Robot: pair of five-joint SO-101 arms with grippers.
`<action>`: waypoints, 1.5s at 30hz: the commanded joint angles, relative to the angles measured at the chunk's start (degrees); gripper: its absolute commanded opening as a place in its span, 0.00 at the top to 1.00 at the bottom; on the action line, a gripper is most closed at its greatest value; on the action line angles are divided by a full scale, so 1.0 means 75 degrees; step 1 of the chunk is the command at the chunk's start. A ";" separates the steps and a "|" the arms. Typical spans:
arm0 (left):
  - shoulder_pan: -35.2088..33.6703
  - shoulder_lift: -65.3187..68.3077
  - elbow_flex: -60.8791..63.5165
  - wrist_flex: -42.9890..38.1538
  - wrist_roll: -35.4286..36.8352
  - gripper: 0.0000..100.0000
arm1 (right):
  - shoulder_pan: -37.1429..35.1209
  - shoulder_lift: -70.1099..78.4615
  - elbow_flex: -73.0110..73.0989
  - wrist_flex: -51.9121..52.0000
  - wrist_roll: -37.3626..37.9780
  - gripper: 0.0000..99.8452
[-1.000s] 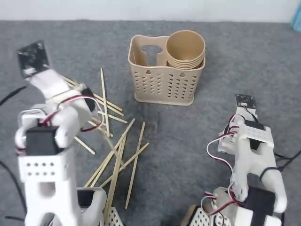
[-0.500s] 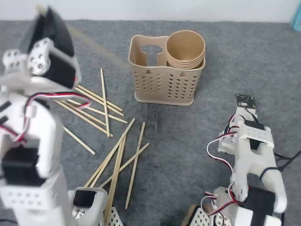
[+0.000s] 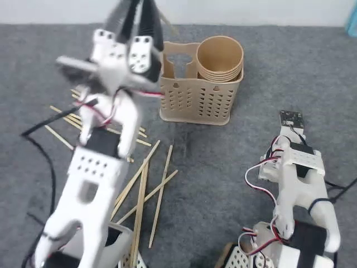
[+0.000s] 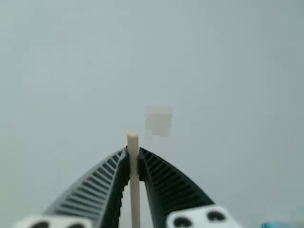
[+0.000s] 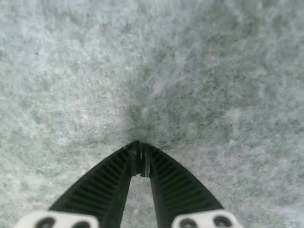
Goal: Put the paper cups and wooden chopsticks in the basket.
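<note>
While near basket [image 3: 195,82] rim, tool [image 4: 133,151] aloft.

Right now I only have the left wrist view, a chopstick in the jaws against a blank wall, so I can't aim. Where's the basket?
Observer: The basket stands close beside the raised left gripper.
Operator: Room for the chopstick?
Observer: Paper cups fill one compartment; the one nearer the gripper looks empty.
Operator: More on the table?
Observer: Yes, loose chopsticks lie scattered on the mat.
</note>
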 commanded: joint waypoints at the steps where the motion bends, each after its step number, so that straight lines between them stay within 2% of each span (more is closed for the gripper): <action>1: -0.0023 0.0316 -0.0147 0.0105 -0.0082 0.99 | -0.0041 -0.0275 -0.0047 -0.0111 -0.0070 0.98; 8: 0.0199 0.0774 -0.0217 0.1465 -0.0082 0.99 | -0.0053 -0.0275 -0.0047 -0.0111 0.0270 0.98; 12: 0.0422 0.1266 -0.0182 0.1817 -0.0082 0.99 | -0.0053 -0.0275 -0.0047 -0.0111 0.0293 0.98; 16: 0.0633 0.2063 -0.0205 0.1700 -0.0094 0.98 | -0.0053 -0.0275 -0.0047 -0.0111 0.0293 0.98; 19: 0.0621 0.2333 -0.0229 0.1547 -0.0094 0.90 | -0.0053 -0.0275 -0.0047 -0.0111 0.0293 0.98; 22: 0.0586 0.2286 -0.0240 0.1770 -0.0082 0.74 | -0.0041 -0.0275 -0.0047 -0.0111 0.0305 0.98; 25: 0.0586 0.1817 -0.0393 0.2825 -0.0082 0.62 | -0.0041 -0.0275 -0.0047 -0.0111 0.0305 0.98; 27: 0.0586 0.1325 -0.0568 0.3540 -0.0082 0.60 | -0.0053 -0.0275 -0.0047 -0.0111 0.0316 0.98; 33: 0.0211 -0.0481 -0.1143 0.5708 -0.0082 0.64 | -0.0041 -0.0275 -0.0047 -0.0111 0.0316 0.98; 39: -0.0586 -0.1793 -0.1295 0.8369 -0.0082 0.78 | -0.0041 -0.0275 -0.0035 -0.0111 0.0316 0.98; 45: -0.1664 -0.1782 -0.1061 1.0620 -0.0082 0.96 | -0.0041 -0.0275 -0.0035 -0.0111 0.0281 0.98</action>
